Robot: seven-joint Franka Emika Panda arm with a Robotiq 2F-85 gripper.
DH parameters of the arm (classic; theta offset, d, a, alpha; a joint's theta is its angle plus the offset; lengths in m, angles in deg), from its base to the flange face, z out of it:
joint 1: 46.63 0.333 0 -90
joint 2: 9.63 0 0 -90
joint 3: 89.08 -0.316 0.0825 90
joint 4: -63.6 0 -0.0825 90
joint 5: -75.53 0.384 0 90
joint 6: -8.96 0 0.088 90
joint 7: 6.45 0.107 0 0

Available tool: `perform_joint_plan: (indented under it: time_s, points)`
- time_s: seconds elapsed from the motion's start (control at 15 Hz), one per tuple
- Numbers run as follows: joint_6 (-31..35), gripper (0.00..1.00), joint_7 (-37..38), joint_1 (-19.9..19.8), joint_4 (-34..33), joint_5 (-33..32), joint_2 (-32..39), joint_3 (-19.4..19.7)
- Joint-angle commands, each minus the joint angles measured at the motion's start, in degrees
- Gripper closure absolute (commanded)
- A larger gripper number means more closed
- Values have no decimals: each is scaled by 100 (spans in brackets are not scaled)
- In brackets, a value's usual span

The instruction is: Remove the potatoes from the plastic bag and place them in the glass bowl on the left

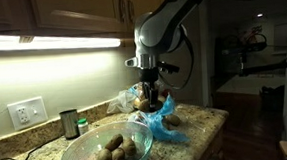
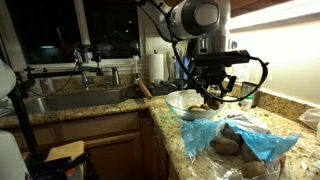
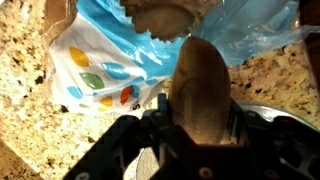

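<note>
My gripper (image 1: 149,94) is shut on a brown potato (image 3: 198,90), held above the counter between the plastic bag and the glass bowl. The blue plastic bag (image 1: 166,119) lies on the granite counter with potatoes inside; it also shows in an exterior view (image 2: 250,140) and in the wrist view (image 3: 130,50). The glass bowl (image 1: 83,154) sits at the front and holds several potatoes (image 1: 113,147). In an exterior view the bowl (image 2: 178,102) sits under the gripper (image 2: 215,90). The bowl's rim shows at the wrist view's right edge (image 3: 270,108).
A metal cup (image 1: 69,123) and a small green-lidded jar (image 1: 83,125) stand by the wall near an outlet (image 1: 25,112). A sink (image 2: 70,100), faucet (image 2: 80,65) and paper towel roll (image 2: 157,67) lie beyond the bowl. The counter edge runs close beside the bag.
</note>
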Motion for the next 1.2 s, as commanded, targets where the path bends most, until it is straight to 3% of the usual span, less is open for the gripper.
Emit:
perform_joint_plan:
  time_s: [0.0,0.47,1.13]
  points:
    - [-173,71,574,212,-77,28,-129,-71]
    - [-107,71,1078,491,-116,276,-63,-385]
    - [290,71,744,553,-297,833,497,-731]
